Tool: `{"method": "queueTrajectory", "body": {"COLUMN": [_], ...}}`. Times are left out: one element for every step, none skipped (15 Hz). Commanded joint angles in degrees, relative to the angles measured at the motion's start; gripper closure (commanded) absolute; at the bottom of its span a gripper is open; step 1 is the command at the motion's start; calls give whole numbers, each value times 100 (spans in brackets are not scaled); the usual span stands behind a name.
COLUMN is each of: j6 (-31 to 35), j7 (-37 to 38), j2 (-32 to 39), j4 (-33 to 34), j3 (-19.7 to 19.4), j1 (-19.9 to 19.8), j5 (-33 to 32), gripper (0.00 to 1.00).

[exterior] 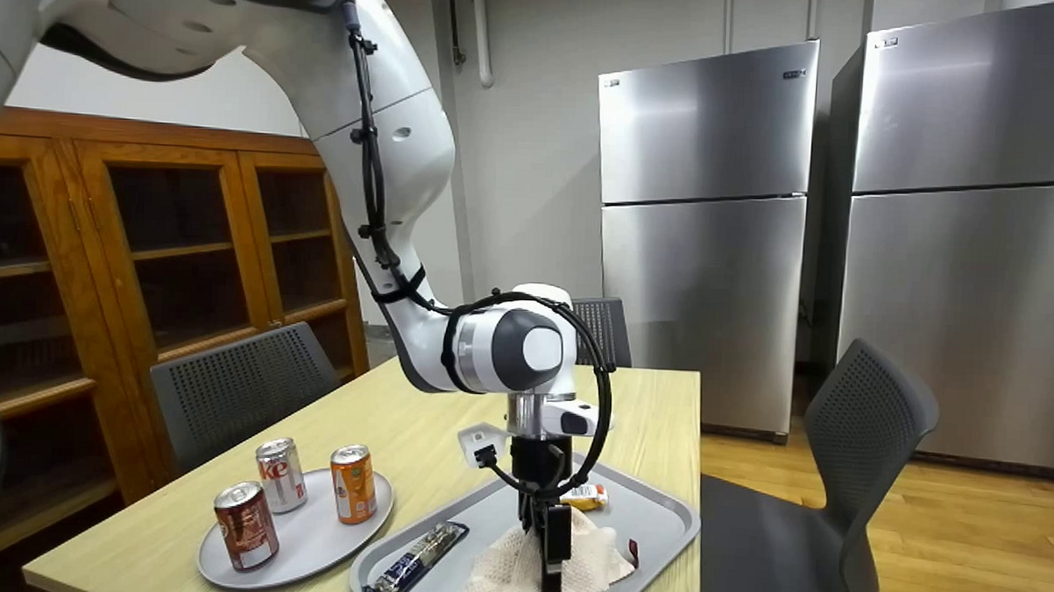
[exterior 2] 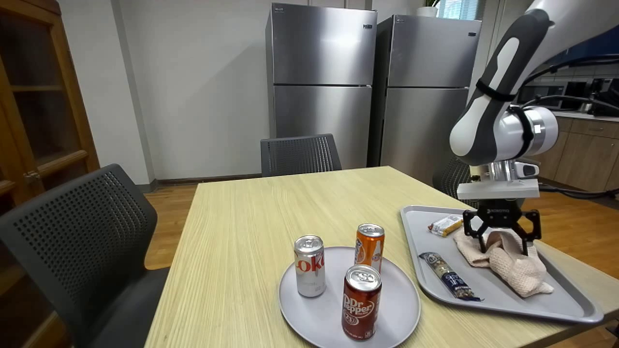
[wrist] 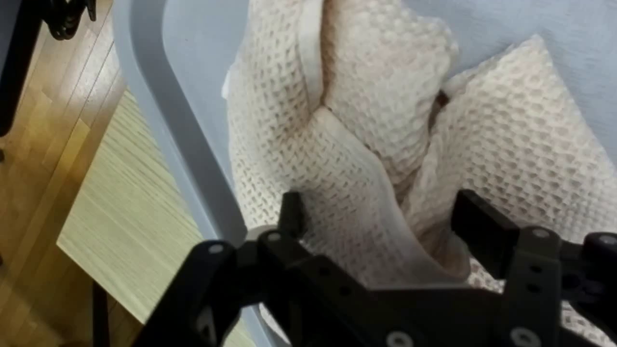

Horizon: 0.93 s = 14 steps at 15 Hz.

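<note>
Reaches straight down over a grey tray [exterior 2: 428,241] with the black gripper [exterior 2: 504,249]. Holds the jaws spread, with the fingers [wrist: 484,236] well apart, one to each side of a raised fold of pale waffle-weave cloth [wrist: 352,193]. Shows the cloth crumpled on the tray directly beneath the jaws, bunched up in the gap between them and trailing out past both. Leaves fingertip contact with the weave unclear.

Has a snack bar [exterior 2: 449,275] in a dark blue and clear wrapper beside the cloth, to the left of the jaws in both exterior views. Also has a yellow-and-white packet [exterior: 586,497] on the tray, beyond the jaws in both exterior views. Shows a dark red item [exterior: 634,552] at the cloth's edge, right of the jaws in an exterior view, too small to make out.

Offers, well apart from the jaws to the left in both exterior views, a round grey plate [exterior 2: 307,319] with a silver Coke can [exterior 2: 310,270], an orange can [exterior 2: 369,246] and a dark red Dr Pepper can [exterior 2: 361,304] upright on it. Rests tray and plate on a light wooden table [exterior 2: 261,212], stretching beneath the jaws and away to their left. Shows dark chairs [exterior: 869,431] around the table and steel refrigerators [exterior: 702,267] far behind the jaws.
</note>
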Motion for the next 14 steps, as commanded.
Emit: {"method": "queueTrajectory", "body": {"j6": [-156,-163,-171,-174,-190,-207,-219,-241,-252,-264,-273,-276,-283,-289], "j7": [66,93,88,97,105,101,113,108,120,129,135,148,167,198], "j2": [-50,-109,-159,-199,-240,-299,-345,-433,-510,-646,-784,-970,-1127,-1323], "j4": [51,12,-23,-57,-88,-133,-170,-234,-287,-376,-452,-545,-609,-678], "j3": [-65,-79,-78,-82,-85,-78,-84,-78,-84,-88,-87,-84,-82,-77], "j1": [137,177,206,244,280,307,345,378,419,471,521,579,631,688], "j5": [102,85,73,50,34,39,20,14,-10,-41,-68,-102,-138,-186], "gripper": [49,58,65,73,80,88,95,100,100,100,98,98,98,98]}}
